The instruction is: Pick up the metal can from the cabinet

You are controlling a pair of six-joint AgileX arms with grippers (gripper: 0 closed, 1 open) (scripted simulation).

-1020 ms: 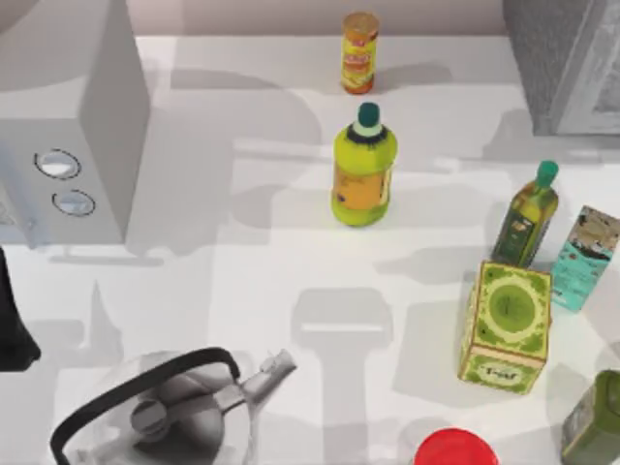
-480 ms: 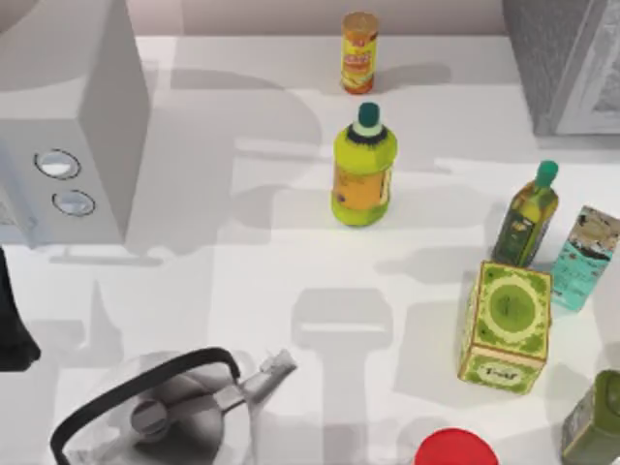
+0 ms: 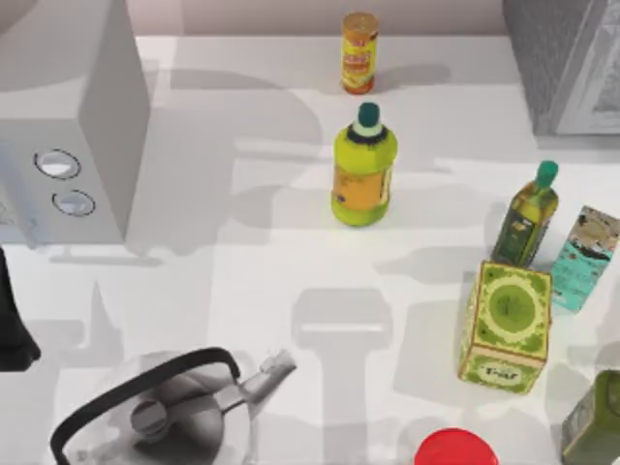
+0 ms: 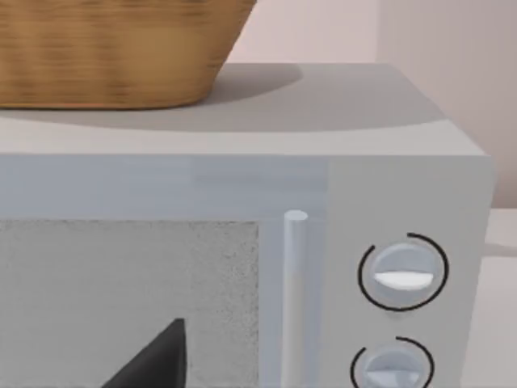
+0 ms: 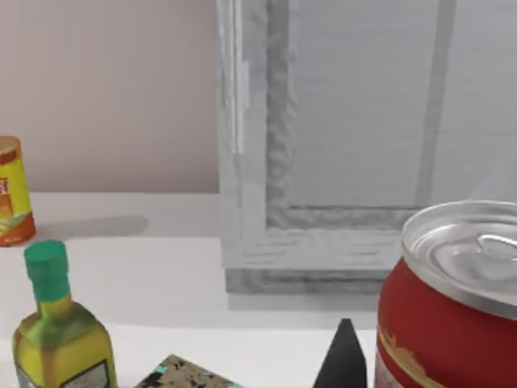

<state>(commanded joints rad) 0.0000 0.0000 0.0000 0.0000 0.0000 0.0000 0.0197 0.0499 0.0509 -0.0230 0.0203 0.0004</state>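
The metal can (image 5: 452,307), red with a silver top, stands very close in the right wrist view, right beside one dark fingertip (image 5: 343,360) of my right gripper. Whether the finger touches the can is unclear. Beyond it is the grey cabinet (image 5: 339,145), which in the top view sits at the table's far right corner (image 3: 567,63). My left arm (image 3: 14,325) is parked at the left edge of the table. One of its fingertips (image 4: 157,364) points at the microwave (image 4: 242,186).
The microwave (image 3: 73,136) fills the far left, with a wicker basket (image 4: 105,48) on it. A kettle (image 3: 170,412) sits front left. In the middle are a yellow-green bottle (image 3: 362,170) and an orange canister (image 3: 358,51). On the right are an oil bottle (image 3: 528,215), a teal carton (image 3: 586,257), a green box (image 3: 506,325) and a red disc (image 3: 455,450).
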